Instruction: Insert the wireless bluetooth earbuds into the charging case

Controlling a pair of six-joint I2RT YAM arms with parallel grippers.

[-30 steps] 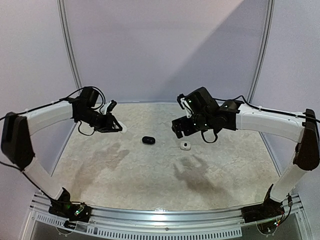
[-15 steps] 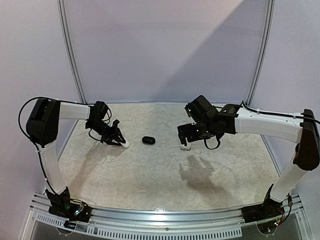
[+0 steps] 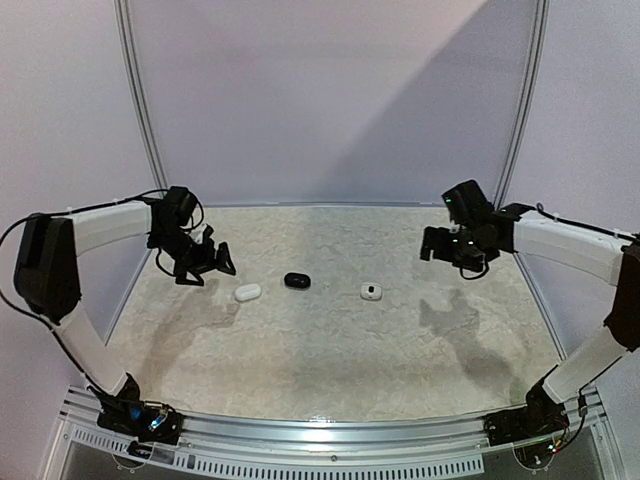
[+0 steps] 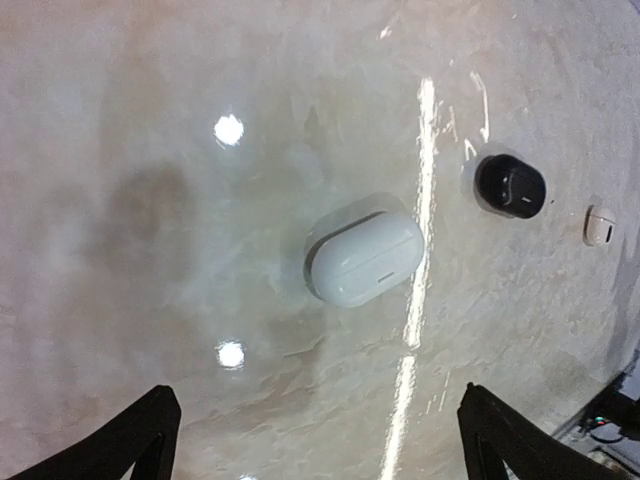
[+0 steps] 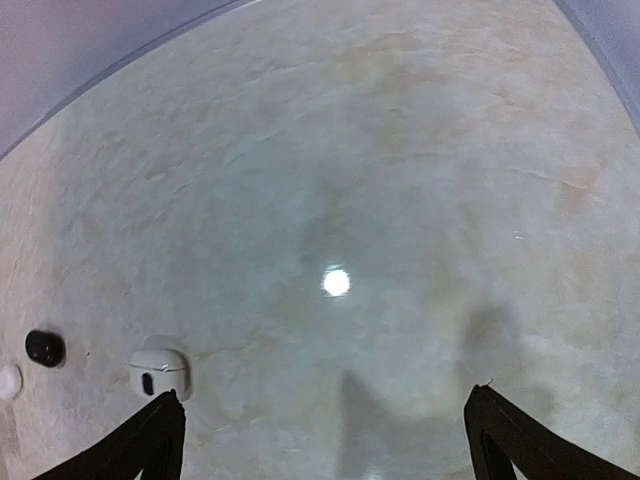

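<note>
Along the desk (image 3: 320, 350) lie a shut white case (image 4: 365, 258), a black case (image 4: 511, 186) and a smaller white case (image 4: 599, 225), contents hidden. The left hand (image 4: 315, 400) and right hand (image 5: 322, 398) both gape wide.

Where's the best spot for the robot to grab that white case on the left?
Probably across the middle: pinch the white case by its two long sides, coming straight down. It lies flat and closed on the table, longer than wide, so the narrow way is easiest to pinch.
</note>
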